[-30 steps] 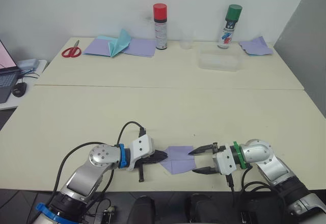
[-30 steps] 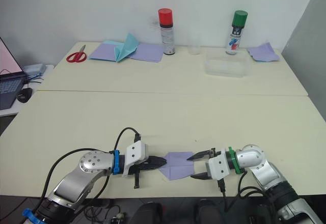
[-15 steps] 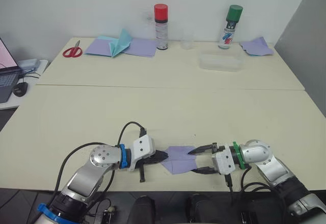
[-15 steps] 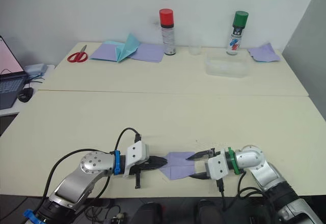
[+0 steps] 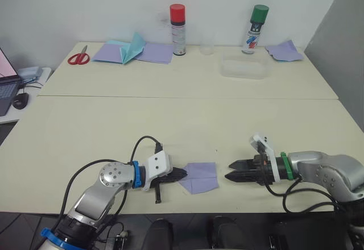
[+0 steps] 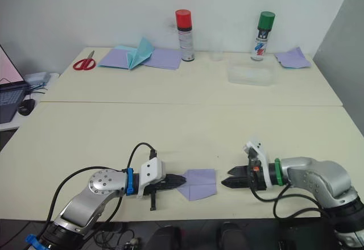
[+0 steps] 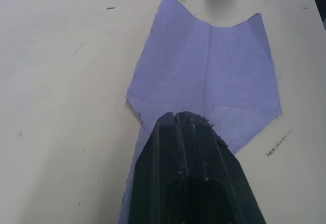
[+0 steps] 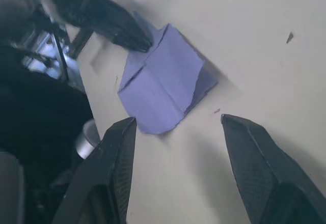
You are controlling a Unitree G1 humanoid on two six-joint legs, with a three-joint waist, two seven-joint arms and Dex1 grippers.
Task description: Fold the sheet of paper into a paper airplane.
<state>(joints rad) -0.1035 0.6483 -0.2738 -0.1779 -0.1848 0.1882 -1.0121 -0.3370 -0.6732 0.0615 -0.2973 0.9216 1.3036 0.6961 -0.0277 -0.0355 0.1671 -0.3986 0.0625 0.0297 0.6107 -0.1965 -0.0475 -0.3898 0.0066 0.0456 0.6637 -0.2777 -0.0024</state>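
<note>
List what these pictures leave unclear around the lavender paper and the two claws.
- Left claw tip: in the left wrist view its shut black fingers cover the near corner of the sheet of paper, so pinching or just pressing cannot be told.
- Underside folds of the paper: hidden by its own top layer.
- Spray can labels: too small to read in the eye views.
- Right claw: open, apart from the paper.

Red scissors [image 5: 79, 58], teal folded paper [image 5: 133, 48], two spray cans [image 5: 178, 21].
</note>
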